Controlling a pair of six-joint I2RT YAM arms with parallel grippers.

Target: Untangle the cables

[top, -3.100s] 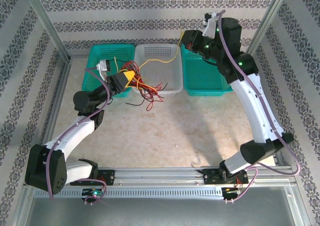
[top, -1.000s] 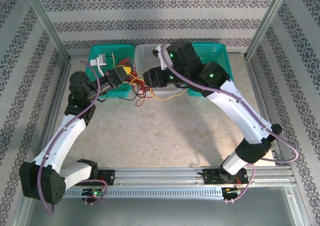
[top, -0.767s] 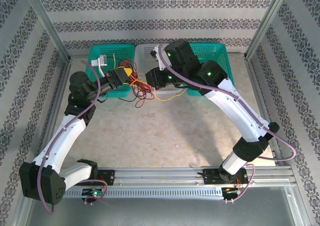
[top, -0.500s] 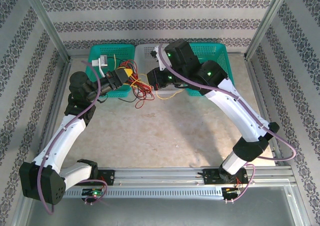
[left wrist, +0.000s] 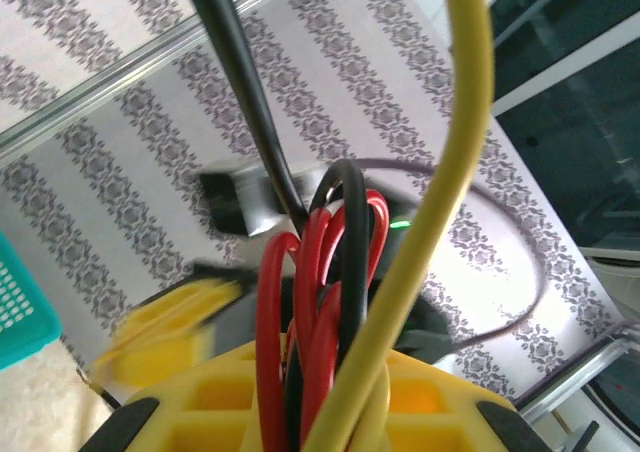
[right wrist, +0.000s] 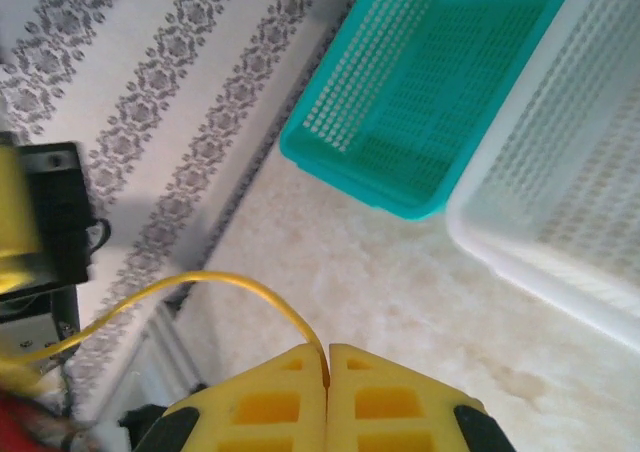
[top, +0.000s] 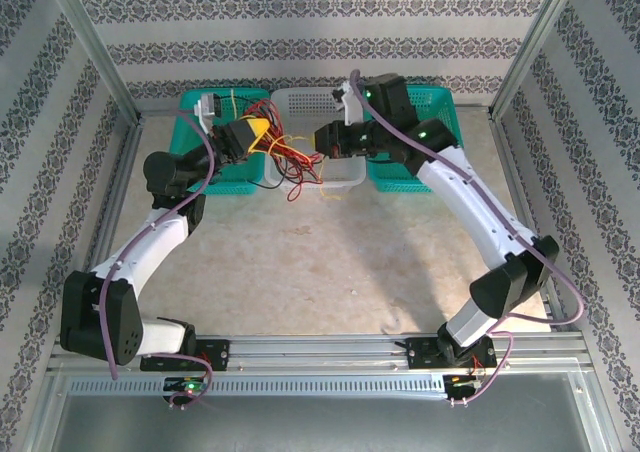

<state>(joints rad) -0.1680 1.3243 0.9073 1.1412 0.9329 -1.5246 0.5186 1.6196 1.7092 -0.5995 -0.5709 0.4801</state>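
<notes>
Seen from above, a bunch of thin red, black and yellow insulated cables (top: 292, 162) hangs over the front of the white perforated plastic basket (top: 345, 172), strung between the two arms above the beige bench (top: 330, 252). The left end effector (top: 254, 132) has the bunch on one side, and the right end effector (top: 322, 140) sits close on the other.

In the left wrist view, the left end effector (left wrist: 320, 402) is nearly closed on the cables (left wrist: 320, 272). Red loops, black strands and a yellow one rise together out of its yellow fingers.

In the right wrist view, the right end effector (right wrist: 328, 377) is fully closed. A single yellow cable (right wrist: 200, 280) is pinched at the seam of its pads and arcs away to the left, over the beige bench.

The cables look light, limp and smooth-jacketed, so they should slide easily but catch wherever loops cross. One strand is best pinched on a free length away from the knot and drawn out gently, since a hard pull could tighten the tangle or slip through the pads.
</notes>
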